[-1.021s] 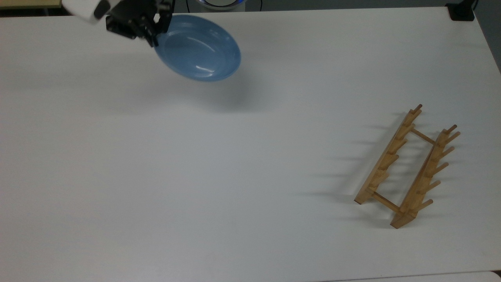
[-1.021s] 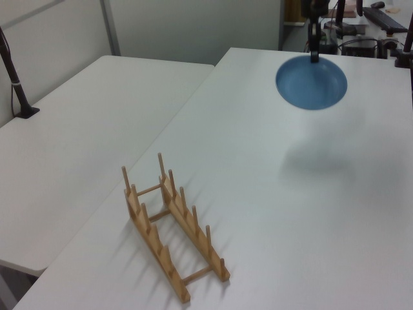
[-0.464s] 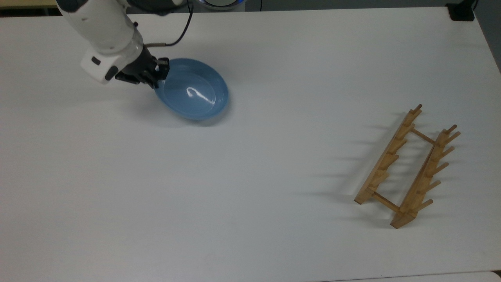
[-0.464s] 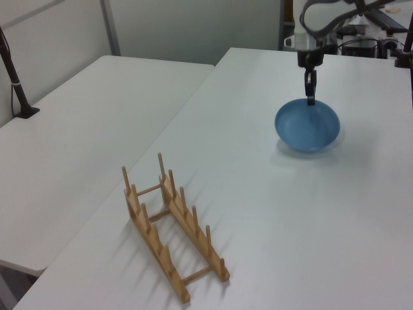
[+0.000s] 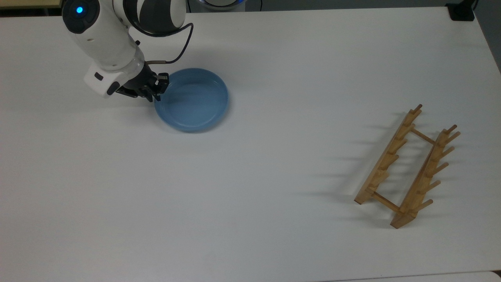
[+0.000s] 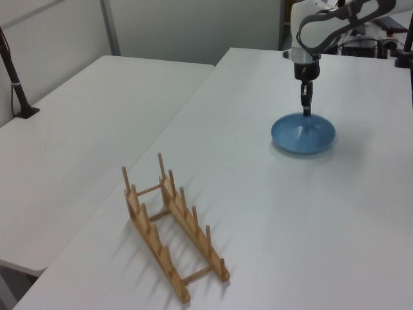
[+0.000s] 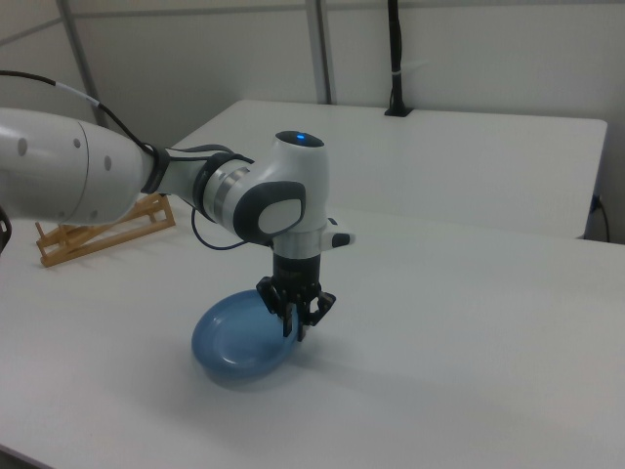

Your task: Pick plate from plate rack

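Note:
The light-blue plate (image 5: 191,100) (image 6: 303,134) (image 7: 234,342) lies flat, open side up, on the white table in the top view's upper left. My gripper (image 5: 158,91) (image 6: 307,111) (image 7: 295,330) points down at the plate's left rim in the top view, and its fingers are opening at that rim. The wooden plate rack (image 5: 407,168) (image 6: 171,223) (image 7: 98,233) stands with nothing between its pegs, far off at the top view's right.
A second white table (image 6: 84,129) adjoins on the left view's left, with a black post (image 6: 13,77) clamped to it. A black clamp (image 5: 462,11) sits at the table's corner in the top view's upper right. The white arm (image 5: 105,43) rises above the plate's left side.
The plate has come down from the air, tilted, and now rests flat on the table. The gripper lowered with it, staying on the rim. The rack has not moved.

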{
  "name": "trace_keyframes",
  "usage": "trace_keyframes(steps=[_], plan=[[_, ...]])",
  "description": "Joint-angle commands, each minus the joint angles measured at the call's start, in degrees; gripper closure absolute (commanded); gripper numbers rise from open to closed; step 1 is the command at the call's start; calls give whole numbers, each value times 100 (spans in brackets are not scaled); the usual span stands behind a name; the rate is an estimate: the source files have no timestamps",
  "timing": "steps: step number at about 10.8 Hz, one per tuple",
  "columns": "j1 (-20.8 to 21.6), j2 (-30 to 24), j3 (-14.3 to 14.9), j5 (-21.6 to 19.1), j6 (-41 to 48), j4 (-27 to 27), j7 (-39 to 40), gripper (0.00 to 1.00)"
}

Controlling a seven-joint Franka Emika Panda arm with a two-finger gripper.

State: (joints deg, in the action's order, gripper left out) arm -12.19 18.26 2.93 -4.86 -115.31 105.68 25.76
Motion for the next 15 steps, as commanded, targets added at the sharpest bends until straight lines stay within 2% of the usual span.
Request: trace_keyframes(steps=[1,3,6,8,11,12,13,15], plan=[[-91,-269,15,-129,8,-134,-61,0],[-3,-637,-11,-129,227,-389,-701,0],[216,-1331,-47,-112,1322,-942,-2369,0],[540,-1753,-55,-120,2394,-1197,-3126,0],[1068,-2133,-47,-120,2777,-1313,-4216,0],[1374,-2185,-38,-33,2925,-1322,-4698,0],[1464,-2195,-47,81,2900,-1322,-4642,0],[1447,-2168,-47,362,2455,-1304,-3052,0]])
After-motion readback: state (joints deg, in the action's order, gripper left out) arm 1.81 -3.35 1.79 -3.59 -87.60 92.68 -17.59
